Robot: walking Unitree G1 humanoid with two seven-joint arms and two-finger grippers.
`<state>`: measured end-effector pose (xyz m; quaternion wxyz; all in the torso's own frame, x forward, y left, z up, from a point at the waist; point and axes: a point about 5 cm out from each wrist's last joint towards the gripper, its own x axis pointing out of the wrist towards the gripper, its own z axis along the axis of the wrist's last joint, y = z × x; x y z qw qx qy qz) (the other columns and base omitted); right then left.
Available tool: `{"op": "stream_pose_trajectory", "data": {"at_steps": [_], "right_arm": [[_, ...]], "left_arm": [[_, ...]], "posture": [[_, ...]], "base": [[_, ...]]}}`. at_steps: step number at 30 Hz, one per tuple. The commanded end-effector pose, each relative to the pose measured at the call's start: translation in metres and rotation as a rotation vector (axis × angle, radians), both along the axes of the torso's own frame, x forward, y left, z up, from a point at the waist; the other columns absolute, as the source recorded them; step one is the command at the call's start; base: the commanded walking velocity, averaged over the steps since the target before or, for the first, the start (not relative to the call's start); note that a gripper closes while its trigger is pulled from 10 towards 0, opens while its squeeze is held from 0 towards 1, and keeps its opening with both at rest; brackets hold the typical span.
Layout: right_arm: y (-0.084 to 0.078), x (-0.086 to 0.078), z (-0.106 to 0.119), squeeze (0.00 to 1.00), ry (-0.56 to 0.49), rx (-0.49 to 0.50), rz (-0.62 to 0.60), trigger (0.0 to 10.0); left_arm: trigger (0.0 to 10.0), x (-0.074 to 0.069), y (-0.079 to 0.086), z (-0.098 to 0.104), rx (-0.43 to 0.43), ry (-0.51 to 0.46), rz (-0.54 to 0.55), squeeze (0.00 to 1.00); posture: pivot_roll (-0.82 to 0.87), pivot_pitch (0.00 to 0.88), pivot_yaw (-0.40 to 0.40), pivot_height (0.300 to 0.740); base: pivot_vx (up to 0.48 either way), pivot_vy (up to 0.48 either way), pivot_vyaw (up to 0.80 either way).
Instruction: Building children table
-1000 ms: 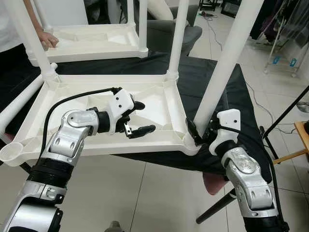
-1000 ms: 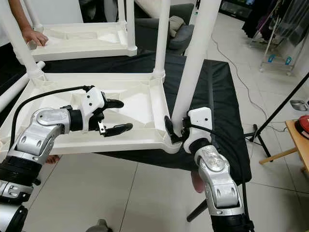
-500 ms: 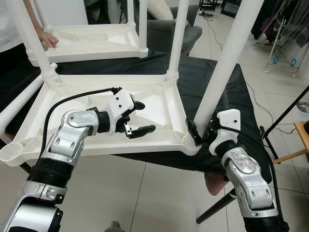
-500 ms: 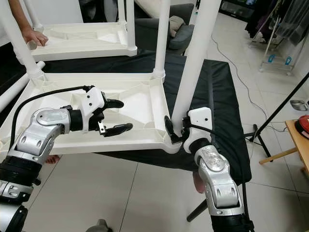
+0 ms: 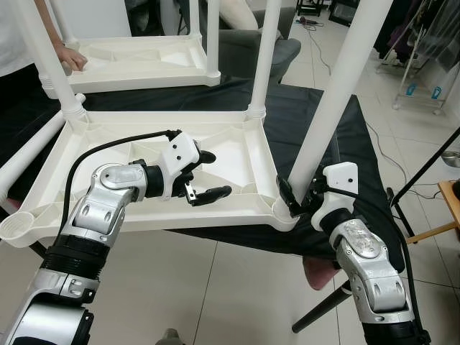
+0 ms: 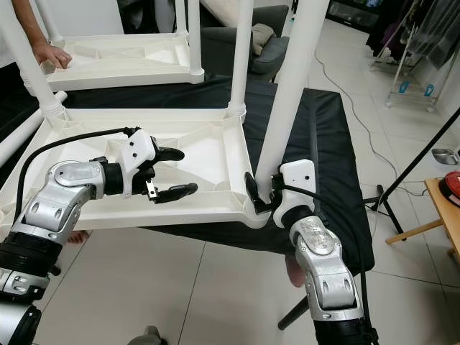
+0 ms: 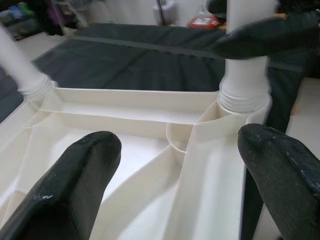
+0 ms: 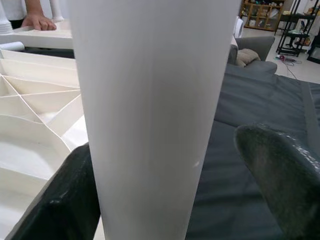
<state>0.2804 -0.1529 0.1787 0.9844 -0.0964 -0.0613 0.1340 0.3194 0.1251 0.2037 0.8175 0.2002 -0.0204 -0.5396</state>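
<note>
Right pincer point(image 5: 296, 200) straddles leg point(image 5: 332, 100) (corner socket).

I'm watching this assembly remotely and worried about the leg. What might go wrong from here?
The tall white plastic leg leans in the corner socket of the upturned white plastic tabletop; the right claw only brackets its base, so it might tip or jam crooked. That corner sits at the edge of the black cloth-covered surface, so pushing may slide the tabletop off. The open left claw steadies nothing.
</note>
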Motion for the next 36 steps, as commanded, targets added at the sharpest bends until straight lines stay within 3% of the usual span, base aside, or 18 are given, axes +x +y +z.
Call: {"op": "stream_pose_trajectory", "data": {"at_steps": [1, 2, 6, 19, 26, 27, 36], "right_arm": [[0.007, 0.011, 0.001, 0.00, -0.018, -0.001, 0.018, 10.0], [0.011, 0.016, 0.002, 0.00, -0.030, -0.001, 0.034, 10.0], [0.014, 0.018, 0.003, 0.00, -0.037, 0.002, 0.042, 10.0], [0.017, 0.016, 0.002, 0.00, -0.039, -0.004, 0.072, 10.0], [0.018, 0.020, 0.002, 0.00, -0.036, -0.069, 0.122, 10.0], [0.016, 0.023, 0.003, 0.00, -0.032, -0.077, 0.124, 10.0], [0.016, 0.023, 0.003, 0.00, -0.032, -0.077, 0.124, 10.0]], "left_arm": [[10.0, 0.015, 0.023, 0.004, -0.163, -0.122, 0.551, 0.00], [10.0, 0.014, 0.030, 0.002, -0.189, -0.121, 0.641, 0.00], [10.0, 0.013, 0.032, -0.001, -0.196, -0.119, 0.678, 0.00], [10.0, 0.012, 0.031, -0.003, -0.173, -0.112, 0.648, 0.00], [10.0, 0.000, 0.039, -0.009, 0.001, -0.076, 0.528, 0.00], [10.0, -0.006, 0.045, -0.012, 0.062, -0.037, 0.482, 0.00], [10.0, -0.006, 0.045, -0.012, 0.062, -0.037, 0.482, 0.00]], "posture": [[0.16, 0.000, 0.000, 0.740], [0.16, 0.000, 0.000, 0.740], [0.16, 0.000, 0.000, 0.740], [0.16, 0.000, 0.000, 0.740], [0.15, 0.000, 0.000, 0.740], [0.15, 0.052, -0.135, 0.740], [0.15, 0.052, -0.135, 0.740]], "base": [[0.000, 0.000, 0.00], [0.000, 0.000, 0.00], [0.000, 0.000, 0.00], [0.000, 0.000, 0.00], [0.000, 0.000, 0.00], [0.000, 0.000, 0.00], [0.000, 0.000, 0.00]]}}
